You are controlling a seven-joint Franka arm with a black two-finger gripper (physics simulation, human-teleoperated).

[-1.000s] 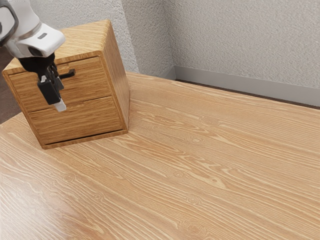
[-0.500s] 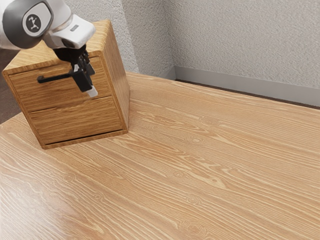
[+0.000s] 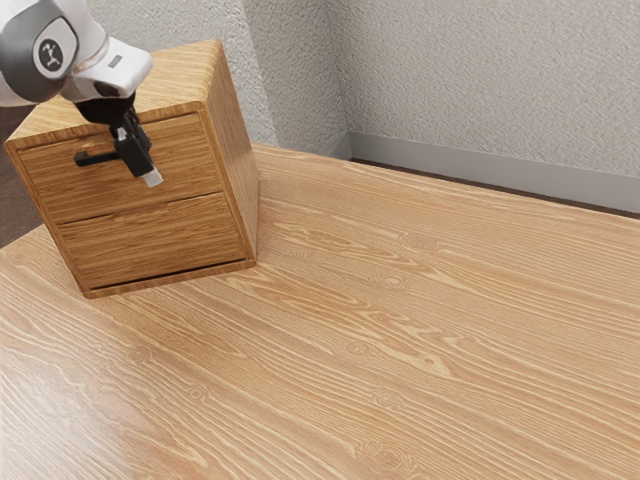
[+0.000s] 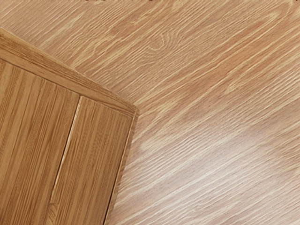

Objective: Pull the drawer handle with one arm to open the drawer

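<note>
Far corner of wood-grain tabletop [image 3: 400,320], exterior view's left: boxy light-oak two-drawer cabinet [image 3: 150,235]; upper drawer [image 3: 185,155] flush with the frame, shut; thin black bar handle [image 3: 92,158] across its front; black two-finger gripper [image 3: 146,176] at handle's end; clamped or not, cannot tell; pull not yet done, whole opening left.

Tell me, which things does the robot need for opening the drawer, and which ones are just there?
For the job:
end effector
black handle
top drawer

Just there:
lower drawer
table
wall
</note>
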